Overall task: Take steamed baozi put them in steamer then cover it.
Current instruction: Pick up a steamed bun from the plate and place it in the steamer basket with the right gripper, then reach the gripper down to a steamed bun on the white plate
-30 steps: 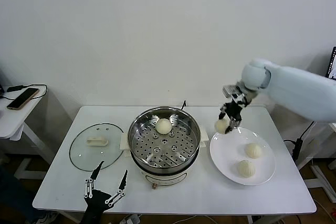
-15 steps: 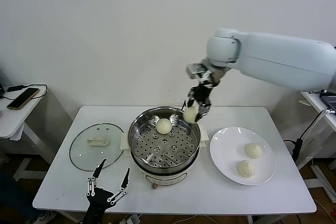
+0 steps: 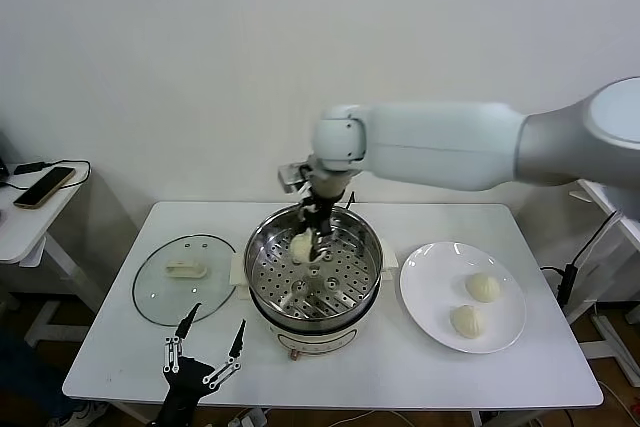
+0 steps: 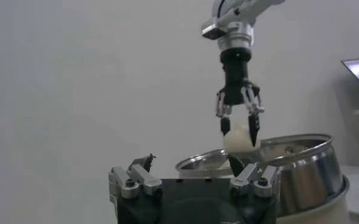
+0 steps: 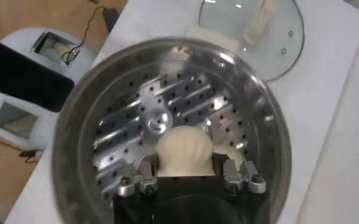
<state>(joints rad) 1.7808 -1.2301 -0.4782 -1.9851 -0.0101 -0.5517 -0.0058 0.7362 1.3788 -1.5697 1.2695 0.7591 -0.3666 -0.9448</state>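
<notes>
The steamed baozi [image 3: 302, 245] I am carrying hangs just above the perforated tray of the steamer [image 3: 313, 269], toward the pot's far side, pinched between the fingers of my right tool [image 3: 304, 247]; my right wrist view shows the bun [image 5: 183, 152] gripped between the two pads with the steel tray directly beneath it. The other bun in the pot sits close behind it there, mostly hidden by the one I hold, so I cannot say whether the two touch. The steamer stands at the middle of the desk [image 3: 120, 337]. Two more buns [image 3: 483, 287] wait on the white plate [image 3: 430, 309] toward the desk's right edge, and the glass cover [image 3: 184, 279] lies flat toward the left edge, handle up, just beside the steamer's base. My left tool [image 3: 205, 352] is parked at the near edge in front of the cover, its fingers spread and holding nothing. I judge this to be the placing step for the second bun: the next move is to lower a little until the bun rests on the tray, clear of its neighbour if I can, then spread the fingers and lift straight up out of the pot. After that two more trips to the plate remain, and the cover goes on last.
</notes>
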